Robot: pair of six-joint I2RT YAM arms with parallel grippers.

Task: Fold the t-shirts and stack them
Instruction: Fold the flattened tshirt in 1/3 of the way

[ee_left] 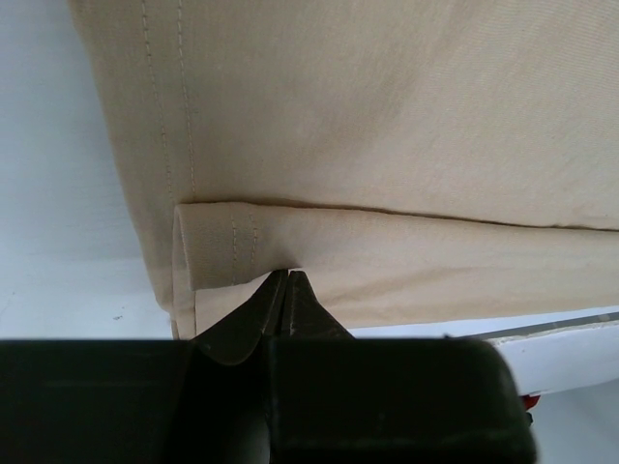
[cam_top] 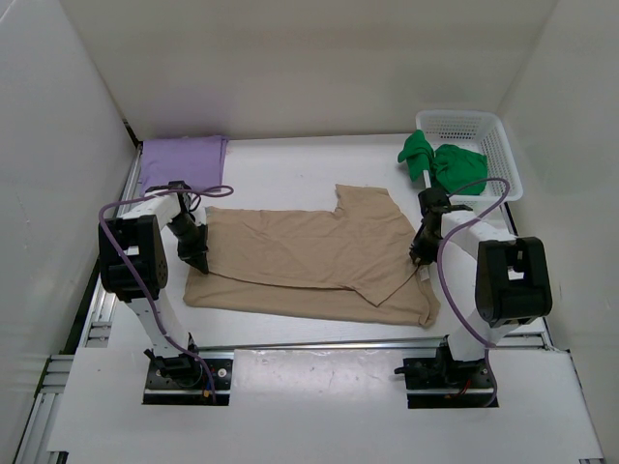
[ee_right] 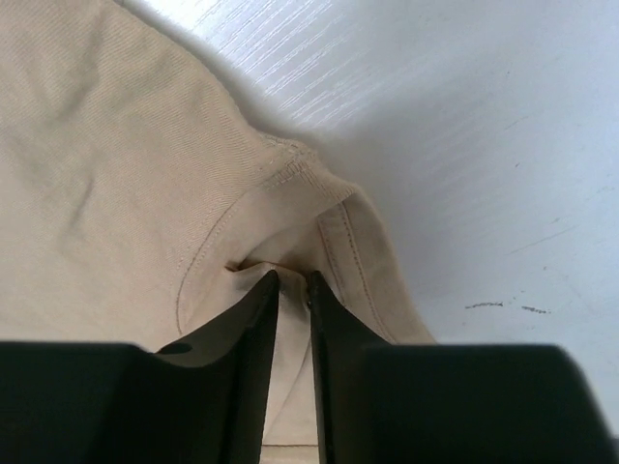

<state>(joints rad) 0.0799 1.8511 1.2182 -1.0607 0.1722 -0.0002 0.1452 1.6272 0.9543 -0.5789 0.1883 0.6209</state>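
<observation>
Top external: Two arms are seen bent forward over a white table, the left arm and the right arm each angled inward and down. The left gripper is lowered at the left edge of a large, soft tan t-shirt, which is spread across the middle of the table. The right gripper is lowered at its right edge. Three shirts are counted. A flat, soft lavender t-shirt is laid in the far left corner. A crumpled bright green t-shirt is draped over the rim of one white plastic mesh basket at far right.

Left wrist: The left gripper is shown with jaws pressed together on the stitched hem of the tan t-shirt, where one layer is folded over another, beside bare table.

Right wrist: The right gripper is shown pinched narrowly on a puckered fold of the tan t-shirt near a seamed edge, with the table beyond.
</observation>
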